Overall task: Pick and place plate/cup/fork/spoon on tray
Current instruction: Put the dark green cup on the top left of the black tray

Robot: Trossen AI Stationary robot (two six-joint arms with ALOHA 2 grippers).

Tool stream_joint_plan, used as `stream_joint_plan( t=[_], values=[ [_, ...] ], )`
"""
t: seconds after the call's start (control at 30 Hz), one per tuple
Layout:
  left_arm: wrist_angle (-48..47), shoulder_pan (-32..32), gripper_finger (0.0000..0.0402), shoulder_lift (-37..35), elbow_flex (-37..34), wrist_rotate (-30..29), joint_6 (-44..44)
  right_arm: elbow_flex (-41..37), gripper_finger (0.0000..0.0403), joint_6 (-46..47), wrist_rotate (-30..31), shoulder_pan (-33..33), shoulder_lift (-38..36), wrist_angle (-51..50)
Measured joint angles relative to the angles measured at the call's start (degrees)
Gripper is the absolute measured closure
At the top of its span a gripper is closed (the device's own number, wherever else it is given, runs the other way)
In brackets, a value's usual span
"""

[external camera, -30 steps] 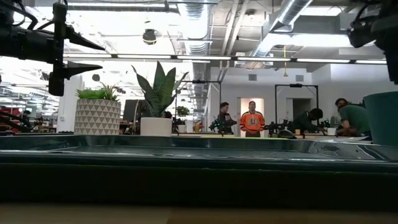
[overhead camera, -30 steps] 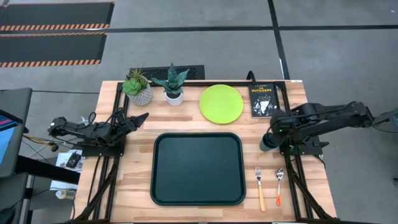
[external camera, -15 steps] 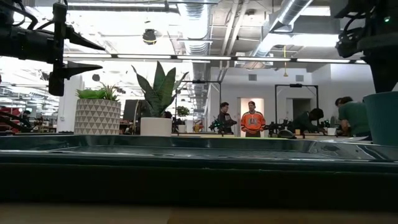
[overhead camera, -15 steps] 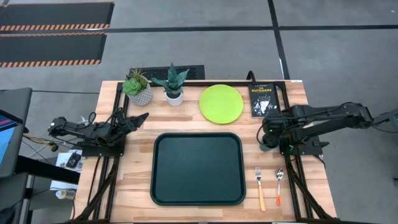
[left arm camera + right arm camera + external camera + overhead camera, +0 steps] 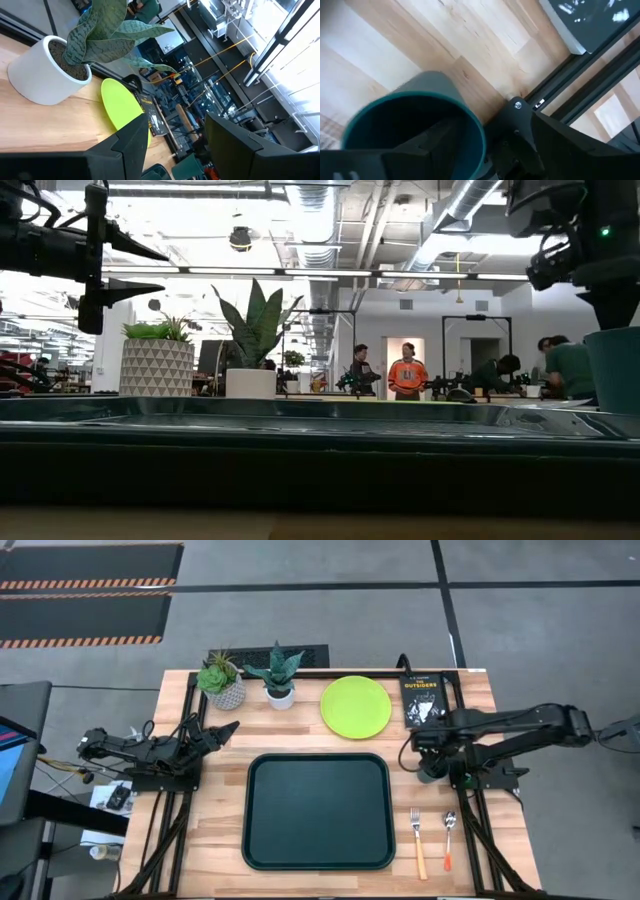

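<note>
The dark teal cup [image 5: 428, 773] stands upright on its base on the table, right of the dark tray [image 5: 317, 757]. It also shows at the low view's right edge [image 5: 612, 370]. My right gripper [image 5: 472, 145] is over the cup, open, with one finger inside the cup and one outside its wall. The lime-green plate [image 5: 356, 706] lies flat behind the tray. The yellow-handled fork [image 5: 417, 840] and the red-handled spoon [image 5: 448, 838] lie right of the tray, near the front. My left gripper [image 5: 228, 727] waits open at the table's left. My right gripper comes at the cup from above, one finger [image 5: 420, 152] inside the hollow and one [image 5: 540, 145] outside, with the cup's wall [image 5: 476, 132] between them. I cannot tell whether either finger touches the wall. The cup stands on the table.
A black book [image 5: 423, 698] lies just behind the cup. Two potted plants [image 5: 222, 682] [image 5: 279, 675] stand at the far left. People show in the room beyond the table in the low view [image 5: 405, 372].
My right gripper has moved toward the table's left and come over the cup. The cup has stayed where it stood.
</note>
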Motion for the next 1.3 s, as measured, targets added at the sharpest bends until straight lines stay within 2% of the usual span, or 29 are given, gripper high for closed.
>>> stream_joint_plan(
  t=[0.17, 0.27, 0.6, 0.8, 1.03, 1.3],
  values=[
    [0.0, 0.01, 0.0218, 0.0, -0.01, 0.27, 0.5, 0.02, 0.0169, -2.13, -0.02, -0.77, 2.23, -0.01],
    [0.0, -0.01, 0.0218, 0.0, 0.01, 0.27, 0.51, 0.02, 0.0198, -2.98, -0.03, -1.11, 3.38, -0.14],
    [0.02, -0.01, 0.0218, -0.02, 0.0, 0.25, 0.54, 0.21, 0.0382, -2.71, 0.58, -1.28, 5.62, -0.27],
    [0.02, -0.02, 0.0218, 0.0, -0.01, 0.27, 0.54, 3.23, 0.0391, -0.9, 0.55, -1.26, 5.63, -1.83],
    [0.01, -0.01, 0.0218, -0.01, 0.0, 0.23, 1.76, 14.97, 0.0399, -1.07, 3.79, -2.06, 5.87, -6.42],
    [0.0, 0.01, 0.0218, -0.01, 0.0, 0.23, 1.76, 27.49, 0.0401, -1.25, 2.52, -5.12, 7.87, -4.3]
  ],
)
